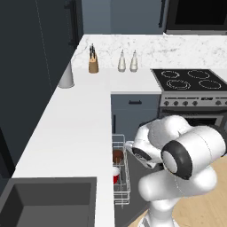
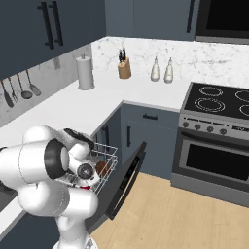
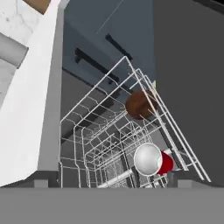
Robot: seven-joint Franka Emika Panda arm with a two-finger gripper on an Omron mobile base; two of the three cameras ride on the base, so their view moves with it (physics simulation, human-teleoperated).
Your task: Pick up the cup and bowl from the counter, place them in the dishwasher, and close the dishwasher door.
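The red cup (image 3: 152, 160) lies on its side in the dishwasher's white wire rack (image 3: 87, 127), pale inside toward the hand camera. The dark brown bowl (image 3: 140, 105) rests farther along the same rack. From the base, bowl (image 1: 117, 156) and cup (image 1: 115, 176) sit in the rack (image 1: 123, 191) below the counter (image 1: 75, 133) edge. The bowl (image 2: 102, 168) also shows past my wrist. My gripper (image 3: 116, 183) hovers over the rack, open, its fingertips (image 3: 187, 178) wide apart and holding nothing. The dishwasher door (image 2: 124, 182) hangs open toward the floor.
A sink (image 1: 48, 201) is set in the counter at the near left. A knife block (image 1: 93, 64), two bottles (image 1: 122, 61) and a grey-white canister (image 1: 66, 75) stand at the back corner. The stove (image 1: 188, 80) and oven (image 2: 214, 160) are on the right, over wooden floor.
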